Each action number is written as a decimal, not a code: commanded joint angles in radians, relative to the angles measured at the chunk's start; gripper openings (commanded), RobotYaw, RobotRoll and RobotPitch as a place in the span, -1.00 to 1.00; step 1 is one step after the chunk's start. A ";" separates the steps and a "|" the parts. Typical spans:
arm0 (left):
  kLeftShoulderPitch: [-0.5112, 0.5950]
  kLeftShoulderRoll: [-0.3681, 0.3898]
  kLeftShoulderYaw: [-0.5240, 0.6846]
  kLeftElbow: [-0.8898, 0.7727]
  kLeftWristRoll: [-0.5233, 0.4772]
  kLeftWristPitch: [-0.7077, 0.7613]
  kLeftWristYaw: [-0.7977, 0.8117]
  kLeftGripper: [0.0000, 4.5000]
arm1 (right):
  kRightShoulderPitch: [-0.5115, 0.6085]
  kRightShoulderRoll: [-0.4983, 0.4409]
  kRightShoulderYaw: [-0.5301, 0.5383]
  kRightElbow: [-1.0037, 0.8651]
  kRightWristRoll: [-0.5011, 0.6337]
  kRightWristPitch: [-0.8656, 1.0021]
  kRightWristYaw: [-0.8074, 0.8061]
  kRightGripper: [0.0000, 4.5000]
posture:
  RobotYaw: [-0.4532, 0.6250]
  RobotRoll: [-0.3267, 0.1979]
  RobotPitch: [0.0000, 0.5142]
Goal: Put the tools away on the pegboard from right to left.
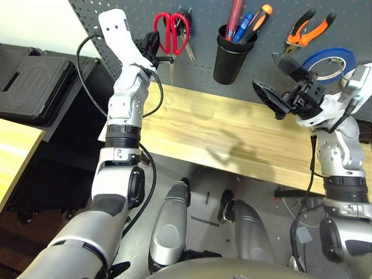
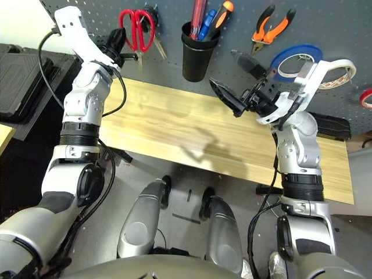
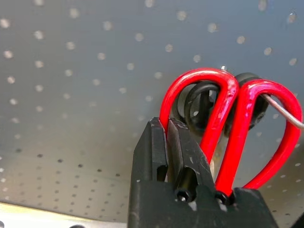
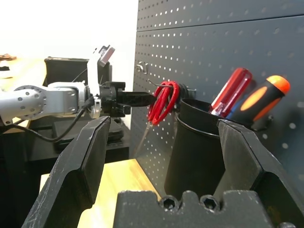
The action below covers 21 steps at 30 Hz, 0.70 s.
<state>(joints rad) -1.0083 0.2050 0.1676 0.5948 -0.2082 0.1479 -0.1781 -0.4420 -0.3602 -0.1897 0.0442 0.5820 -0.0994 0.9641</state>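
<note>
L gripper (image 3: 190, 156) top left of head view, fingers pinched on handle of red scissors (image 1: 171, 30) on pegboard (image 1: 250, 81) hook. R gripper (image 1: 278, 82) spread wide, empty.

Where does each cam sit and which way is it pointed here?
Left eye: on the head, looking down at the table and pegboard over both silver forearms.
Right eye: same head rig and scene, set slightly to the side.
Left wrist: on the left arm, facing the pegboard close up; left gripper is shut on the red-handled scissors on their hook.
Right wrist: on the right arm, looking along the board past the open right gripper at the black cup.
Shared: the scissors appear in all four.
</note>
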 commanded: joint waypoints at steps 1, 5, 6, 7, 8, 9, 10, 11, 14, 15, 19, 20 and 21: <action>0.022 0.002 -0.062 0.076 0.054 -0.017 -0.055 -0.99 | 0.037 0.011 0.007 -0.021 -0.012 -0.023 -0.007 1.00 | 0.21 0.25 -0.07; 0.112 0.028 -0.093 0.016 0.089 0.002 -0.069 -0.43 | 0.045 0.020 0.010 -0.006 -0.031 -0.043 -0.019 1.00 | 0.20 0.25 -0.06; 0.136 0.032 -0.096 -0.008 0.091 0.007 -0.071 -0.24 | 0.046 0.020 0.010 0.003 -0.038 -0.051 -0.022 1.00 | 0.21 0.25 -0.05; 0.169 0.039 -0.102 -0.038 0.097 0.008 -0.073 -0.07 | 0.050 0.021 0.011 0.011 -0.046 -0.060 -0.026 1.00 | 0.21 0.25 -0.04; 0.202 0.045 -0.107 -0.069 0.101 0.010 -0.080 0.08 | 0.055 0.024 0.012 0.019 -0.056 -0.067 -0.035 1.00 | 0.21 0.25 -0.04; 0.225 0.048 -0.110 -0.092 0.103 0.012 -0.086 0.27 | 0.059 0.026 0.013 0.024 -0.062 -0.072 -0.041 1.00 | 0.21 0.25 -0.04; 0.256 0.052 -0.114 -0.123 0.106 0.016 -0.091 0.43 | 0.064 0.029 0.014 0.030 -0.068 -0.079 -0.049 1.00 | 0.22 0.25 -0.03; 0.292 0.057 -0.117 -0.158 0.107 0.019 -0.096 0.61 | 0.072 0.032 0.015 0.036 -0.076 -0.085 -0.057 1.00 | 0.23 0.25 -0.02; 0.422 0.072 -0.120 -0.283 0.108 0.036 -0.103 0.99 | 0.112 0.048 0.019 0.058 -0.114 -0.108 -0.102 1.00 | 0.25 0.25 -0.01; 0.470 0.075 -0.117 -0.324 0.112 0.044 -0.094 0.99 | 0.127 0.058 0.018 0.072 -0.134 -0.126 -0.125 1.00 | 0.25 0.25 0.00; 0.579 0.085 -0.106 -0.428 0.116 0.060 -0.074 0.99 | 0.169 0.082 0.021 0.078 -0.167 -0.163 -0.175 1.00 | 0.26 0.25 0.02; 0.594 0.086 -0.100 -0.447 0.113 0.073 -0.068 0.99 | 0.183 0.088 0.024 0.074 -0.171 -0.169 -0.181 1.00 | 0.26 0.25 0.02; 0.603 0.086 -0.097 -0.461 0.112 0.084 -0.063 0.99 | 0.191 0.092 0.027 0.071 -0.173 -0.173 -0.185 1.00 | 0.26 0.25 0.02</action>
<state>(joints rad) -0.4213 0.2883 0.0642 0.1779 -0.1003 0.2093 -0.2501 -0.2800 -0.2710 -0.1666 0.1235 0.4164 -0.2530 0.7876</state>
